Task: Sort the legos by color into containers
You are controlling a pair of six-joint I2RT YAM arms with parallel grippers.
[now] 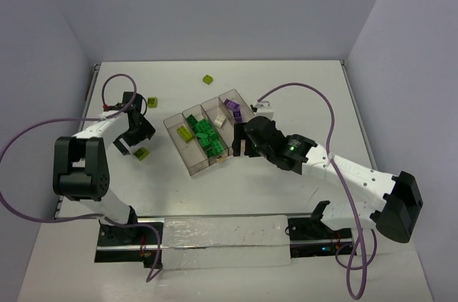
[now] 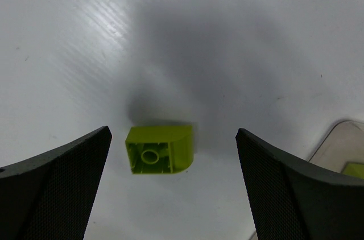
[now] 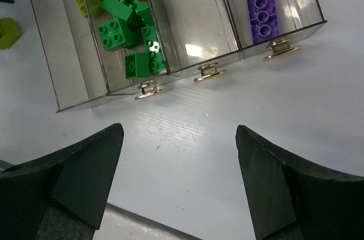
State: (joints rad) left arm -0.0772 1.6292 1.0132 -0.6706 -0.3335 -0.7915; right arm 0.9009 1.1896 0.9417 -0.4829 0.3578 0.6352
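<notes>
The desk is noted as white and smooth, with a soft sheen and fine diagonal streaks. The yellow-green lego is seen to be moulded plastic, smooth and semi-glossy. The fingers of the left pincer are recorded as black and matt, with a fine dotted grain; those of the right pincer appear matt and plainer. The containers are observed as clear smoky plastic, glossy, with bright reflections. Their tabs look like polished brass-coloured metal. The green legos and purple lego are glossy plastic.
</notes>
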